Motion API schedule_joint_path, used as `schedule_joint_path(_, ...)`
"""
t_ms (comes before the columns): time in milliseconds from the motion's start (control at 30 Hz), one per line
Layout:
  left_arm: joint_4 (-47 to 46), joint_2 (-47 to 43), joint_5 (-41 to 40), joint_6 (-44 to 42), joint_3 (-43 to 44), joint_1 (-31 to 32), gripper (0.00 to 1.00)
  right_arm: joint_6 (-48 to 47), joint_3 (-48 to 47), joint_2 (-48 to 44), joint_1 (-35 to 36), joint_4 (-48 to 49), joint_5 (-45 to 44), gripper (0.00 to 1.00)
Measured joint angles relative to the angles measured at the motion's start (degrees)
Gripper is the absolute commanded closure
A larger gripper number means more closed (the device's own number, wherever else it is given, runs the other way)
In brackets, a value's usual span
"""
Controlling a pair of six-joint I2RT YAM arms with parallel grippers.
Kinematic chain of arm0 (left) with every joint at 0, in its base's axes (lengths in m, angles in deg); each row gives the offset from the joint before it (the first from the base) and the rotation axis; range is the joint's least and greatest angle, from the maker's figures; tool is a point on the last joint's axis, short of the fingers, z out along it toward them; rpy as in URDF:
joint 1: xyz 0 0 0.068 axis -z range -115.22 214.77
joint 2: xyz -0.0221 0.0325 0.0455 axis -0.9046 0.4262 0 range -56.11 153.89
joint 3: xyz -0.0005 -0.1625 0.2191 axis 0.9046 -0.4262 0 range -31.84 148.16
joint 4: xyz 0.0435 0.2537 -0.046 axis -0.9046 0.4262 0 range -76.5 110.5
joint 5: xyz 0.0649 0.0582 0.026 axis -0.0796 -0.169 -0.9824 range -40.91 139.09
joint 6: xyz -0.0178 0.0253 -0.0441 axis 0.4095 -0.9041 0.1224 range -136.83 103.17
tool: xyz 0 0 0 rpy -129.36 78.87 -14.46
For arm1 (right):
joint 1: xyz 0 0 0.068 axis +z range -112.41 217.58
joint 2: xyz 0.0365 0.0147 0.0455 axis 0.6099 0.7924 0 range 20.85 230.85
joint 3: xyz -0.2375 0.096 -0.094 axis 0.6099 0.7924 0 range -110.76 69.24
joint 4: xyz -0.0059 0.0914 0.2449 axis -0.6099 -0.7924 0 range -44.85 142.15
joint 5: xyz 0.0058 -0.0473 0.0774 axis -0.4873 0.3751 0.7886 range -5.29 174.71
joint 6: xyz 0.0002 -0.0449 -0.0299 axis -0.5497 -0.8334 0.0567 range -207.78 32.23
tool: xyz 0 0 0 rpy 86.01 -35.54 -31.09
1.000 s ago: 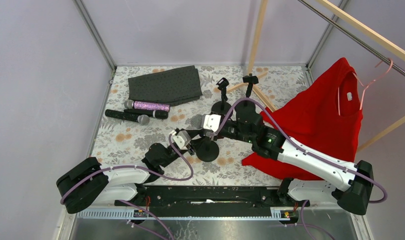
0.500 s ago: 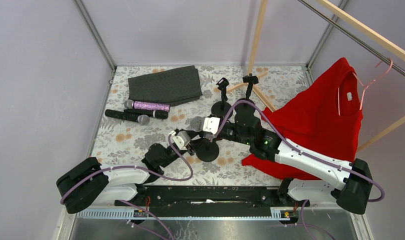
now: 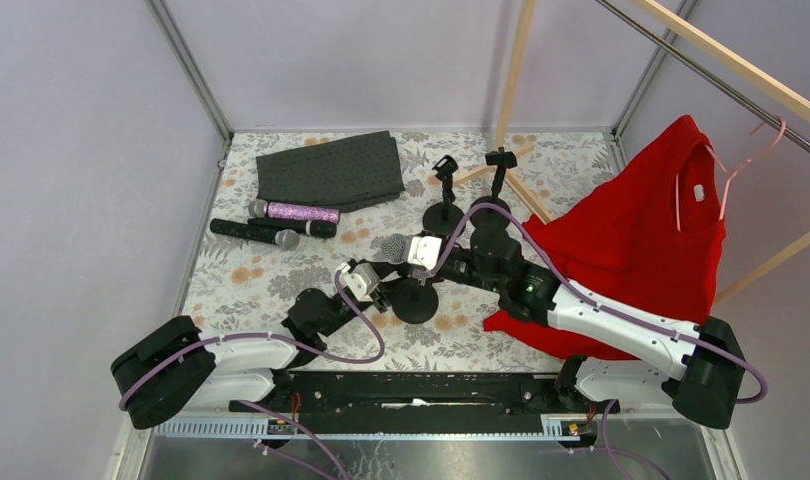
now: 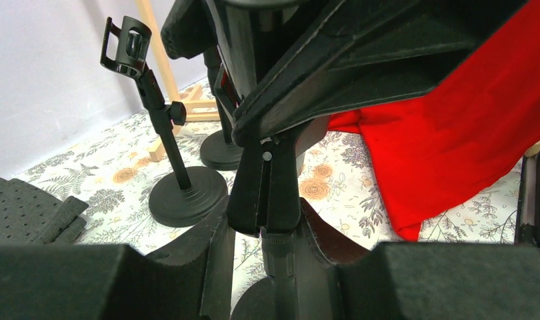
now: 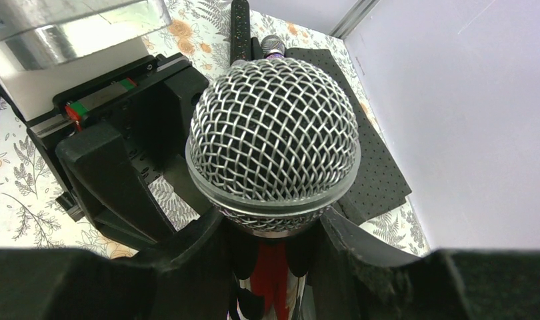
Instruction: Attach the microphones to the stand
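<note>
I see a floral table cover (image 3: 281,290) across the whole work surface. A dark grey dotted mat (image 3: 329,170) lies at its far left. On the right a red shirt (image 3: 641,240) hangs from a pink hanger (image 3: 751,150) on a wooden rack (image 3: 516,60), and its lower edge rests on the cover. The rack's feet stand at the far edge, just beside the shirt. Plain pale walls (image 3: 81,150) close in the space.
</note>
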Motion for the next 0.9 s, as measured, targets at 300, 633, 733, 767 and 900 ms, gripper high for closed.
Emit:
schedule_joint_path(300,0.22,-0.09,-0.07,0.0,0.0,0.0,0.91,0.59,0.76,0.0,-0.15,1.11,-0.5,0.9)
schedule_joint_path(633,0.0,-0.2,-0.5,0.0,0.0,0.0,0.41,1.7,0.63,0.0,-0.35,1.77,-0.26,0.9)
schedule_joint_path(733,-0.04,-0.55,-0.5,0.0,0.0,0.0,0.33,1.84,0.63,0.0,-0.35,1.81,-0.28,0.9)
schedule_joint_path(767,0.04,-0.76,-0.5,0.04,0.0,0.0,0.28,1.88,0.63,0.0,-0.35,1.88,-0.28,0.9)
schedule_joint_path(900,1.01,-1.86,-0.44,0.24,0.02,0.0,0.02,2.19,0.63,0.0,-0.35,1.99,-0.28,0.88)
